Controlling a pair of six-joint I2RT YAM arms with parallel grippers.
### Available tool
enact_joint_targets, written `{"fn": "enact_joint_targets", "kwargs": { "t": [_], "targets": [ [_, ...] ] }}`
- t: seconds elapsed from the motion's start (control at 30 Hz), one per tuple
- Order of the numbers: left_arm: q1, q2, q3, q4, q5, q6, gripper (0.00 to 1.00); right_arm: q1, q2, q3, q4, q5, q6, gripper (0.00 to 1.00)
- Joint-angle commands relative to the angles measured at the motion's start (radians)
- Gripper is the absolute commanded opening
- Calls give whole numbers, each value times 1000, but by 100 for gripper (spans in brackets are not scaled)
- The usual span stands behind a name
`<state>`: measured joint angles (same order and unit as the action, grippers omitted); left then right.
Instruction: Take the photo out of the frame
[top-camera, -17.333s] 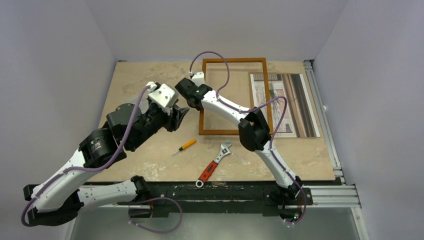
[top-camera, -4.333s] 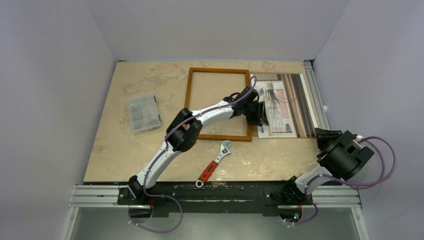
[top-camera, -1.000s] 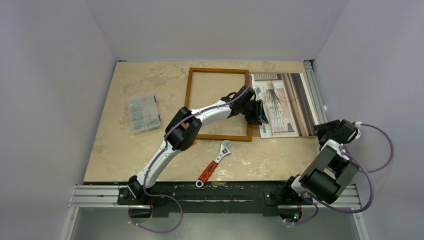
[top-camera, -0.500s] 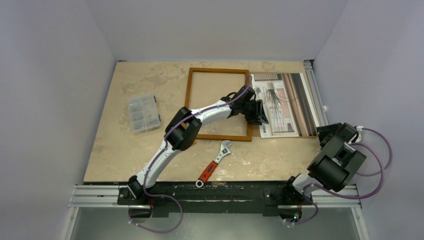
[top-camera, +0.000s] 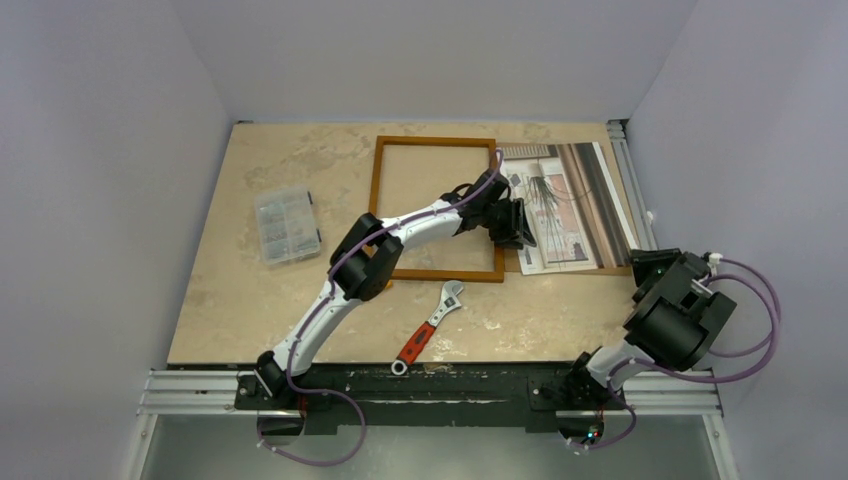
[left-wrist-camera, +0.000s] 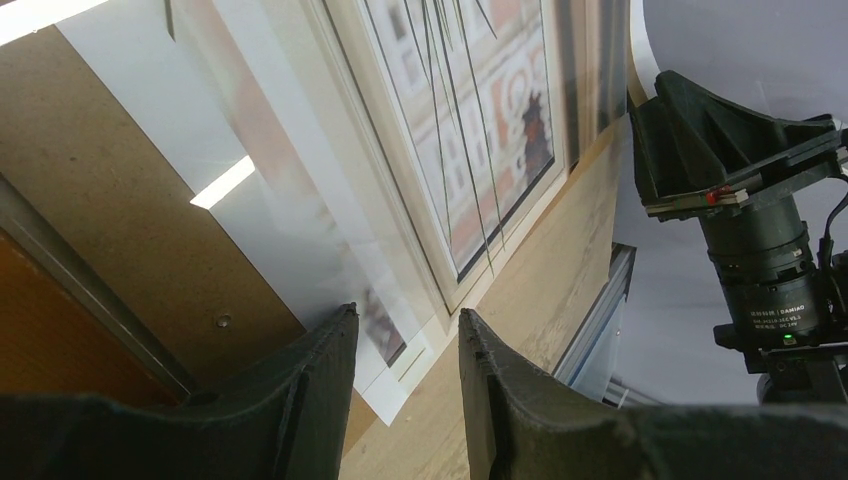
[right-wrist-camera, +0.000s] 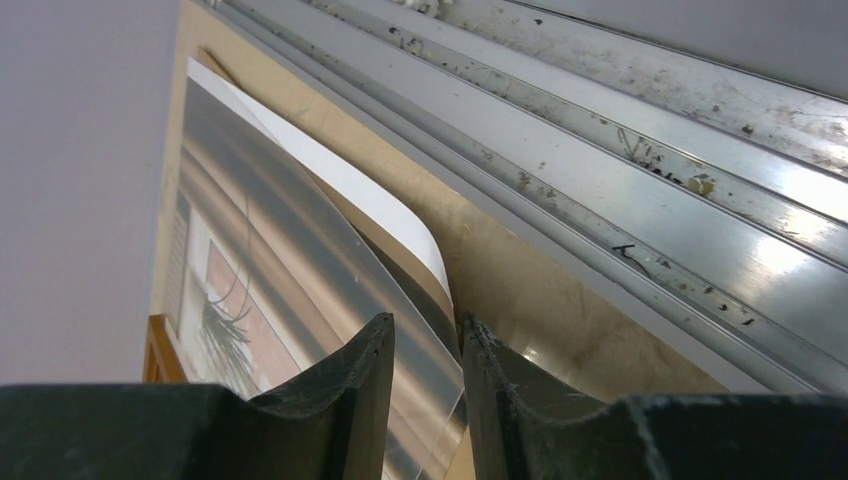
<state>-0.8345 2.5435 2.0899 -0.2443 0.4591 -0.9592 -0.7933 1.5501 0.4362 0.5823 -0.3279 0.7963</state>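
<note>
The frame (top-camera: 375, 200), a narrow orange-brown wooden border, lies at the table's middle back with nothing inside it. The photo (top-camera: 560, 200), showing a window, dark curtains and a spindly plant, lies just right of it, slightly skewed. My left gripper (top-camera: 518, 228) hovers open over the photo's near left corner, jaws apart (left-wrist-camera: 405, 320), above the photo (left-wrist-camera: 470, 130) and a cork-brown backing board (left-wrist-camera: 110, 210). My right gripper (top-camera: 648, 262) is at the photo's near right corner. In the right wrist view its jaws (right-wrist-camera: 428, 325) are closing on the curled-up edge of the photo (right-wrist-camera: 250, 270).
A red-handled wrench (top-camera: 428, 328) lies near the front edge. A clear parts box (top-camera: 287, 224) sits at the left. An aluminium rail (top-camera: 625, 180) runs along the table's right edge, close to the right gripper; it also shows in the right wrist view (right-wrist-camera: 620, 170).
My right arm has swung in to the photo's near right corner. The photo has skewed, its right side shifted inward. My left arm has come down and across to the photo's near left corner.
</note>
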Motion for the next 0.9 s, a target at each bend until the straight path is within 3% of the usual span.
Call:
{"fn": "enact_joint_targets", "kwargs": {
  "t": [0.0,0.3,0.5,0.73,0.87],
  "targets": [
    [11,13,4,-11,-8,8,41,-18,4,-18,137,-67,72,30],
    [14,14,4,-10,-5,11,41,-30,114,17,210,-143,99,27],
    [14,12,2,-11,-4,11,41,-30,135,46,148,-127,87,24],
    [15,12,2,-12,-4,11,41,-29,139,82,112,-109,64,0],
    [16,12,2,-12,-1,10,41,-29,115,91,122,-141,40,0]
  ]
}}
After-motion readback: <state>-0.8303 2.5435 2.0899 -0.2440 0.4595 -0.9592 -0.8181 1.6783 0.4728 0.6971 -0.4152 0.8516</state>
